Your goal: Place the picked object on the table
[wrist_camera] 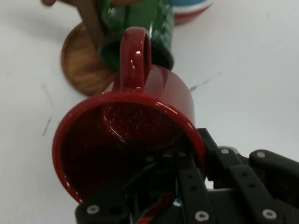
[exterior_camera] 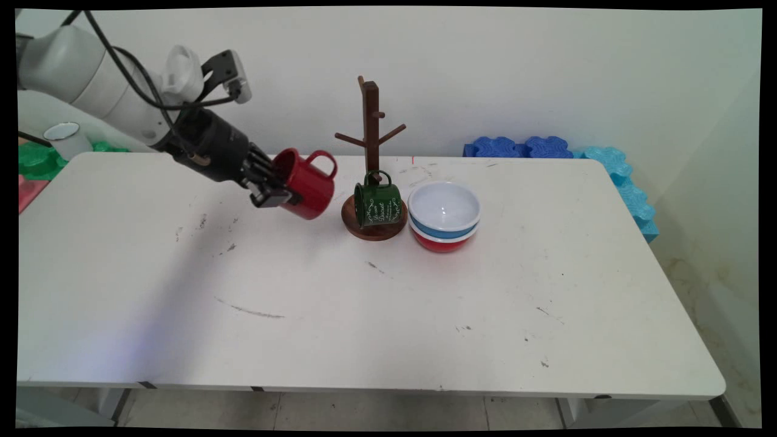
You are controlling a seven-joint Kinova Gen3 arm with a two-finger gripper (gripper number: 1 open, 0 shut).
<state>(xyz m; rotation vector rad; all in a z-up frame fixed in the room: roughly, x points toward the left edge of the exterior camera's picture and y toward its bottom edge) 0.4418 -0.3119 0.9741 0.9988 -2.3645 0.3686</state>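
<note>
White table [exterior_camera: 388, 315]: scuffed top with dark marks; bears the mug tree and the stacked bowls.

Foam mats, dark blue [exterior_camera: 516, 147] and light blue [exterior_camera: 625, 185]: interlocking pieces off the table's far right edge, against the wall. Green foam [exterior_camera: 36, 159] off the far left corner, with a white mug [exterior_camera: 68, 138] standing on it.

Wooden mug tree [exterior_camera: 371, 164]: dark brown post with angled pegs on a round base, standing at the table's far middle.

Stacked bowls [exterior_camera: 444, 215]: a white-lined blue bowl nested in a red one, just right of the tree's base.

Red mug [exterior_camera: 306, 182]: enamel, tipped on its side and held off the table, mouth toward the gripper, handle uppermost. It sits just left of the mug tree, apart from it.

Green mug [exterior_camera: 377, 203]: hanging by its handle from a low peg of the tree; white script lettering on its side, not legible.

Gripper [exterior_camera: 274, 193]: black, fingers clamped on the red mug's rim, one inside the mouth and one outside.
</note>
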